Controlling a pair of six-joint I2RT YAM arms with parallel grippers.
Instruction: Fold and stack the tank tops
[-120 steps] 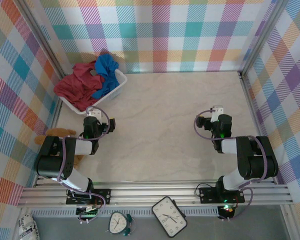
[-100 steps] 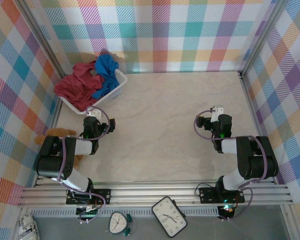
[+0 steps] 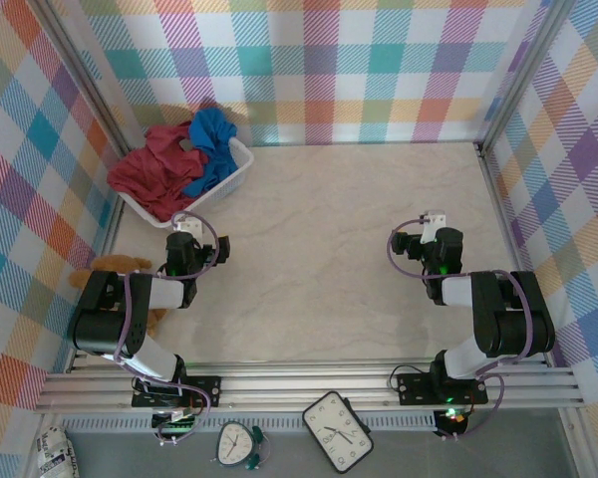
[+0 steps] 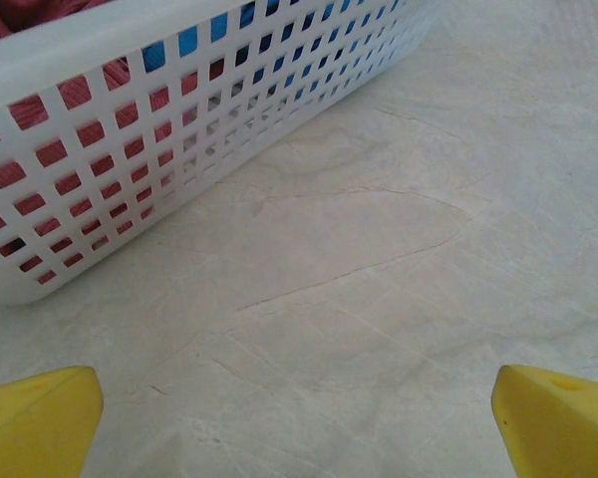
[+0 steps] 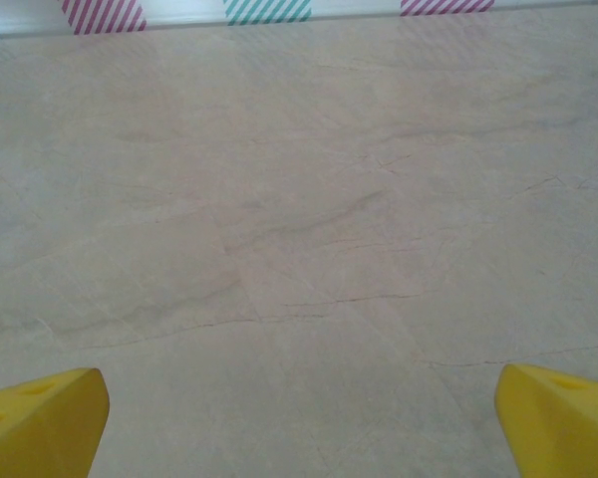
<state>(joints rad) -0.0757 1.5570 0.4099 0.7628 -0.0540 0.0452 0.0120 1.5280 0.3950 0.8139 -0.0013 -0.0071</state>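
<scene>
Top external, tank tops (image 3: 145,174): I see red and blue ones heaped inside the basket (image 3: 241,159).
Left gripper (image 4: 299,423): fingers spread wide, holding nothing, just in front of the basket's near wall.
Right gripper (image 5: 299,423): spread wide too, empty, well right of the basket over bare table (image 3: 329,219).
Room: open tabletop from the basket's right rim across to the right wall (image 3: 558,179).

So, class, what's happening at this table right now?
Nothing is being handled yet. The dark red tank tops and the blue tank top lie crumpled in the white mesh basket. The left gripper is open, near the basket's wall; the right gripper is open over the table. No folding has started.
</scene>
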